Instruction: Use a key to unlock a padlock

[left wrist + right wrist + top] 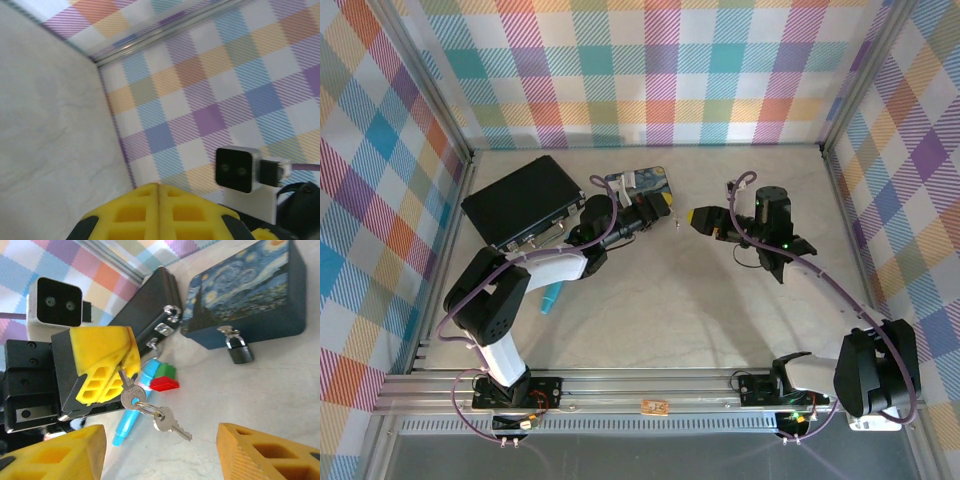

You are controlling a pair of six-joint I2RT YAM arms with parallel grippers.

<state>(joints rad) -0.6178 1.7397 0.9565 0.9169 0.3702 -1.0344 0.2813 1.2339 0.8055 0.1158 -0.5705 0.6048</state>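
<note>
**Near the far edge of the counter (670, 320): key clamped, padlock on the tin**

The left tool (116, 369) is clenched on the key (131, 392). Its yellow pads (135, 215) are pressed together with the blade between them and the round head sticking out. A ring (147, 408) through that head carries a second key (171, 425), which hangs free.

The right tool (705, 217) faces the left one from just beside it. It is released, its two yellow fingers (60, 455) wide apart with nothing between them.

The padlock (239, 351) hangs from the clasp on the front of a blue painted tin (240, 290). Its black body lies on the counter against the tin's wall, apart from the key. A black case (520, 203) lies to the tin's left, towards the far left corner. A turquoise pen (550, 297) lies on the counter nearer the left arm.
</note>
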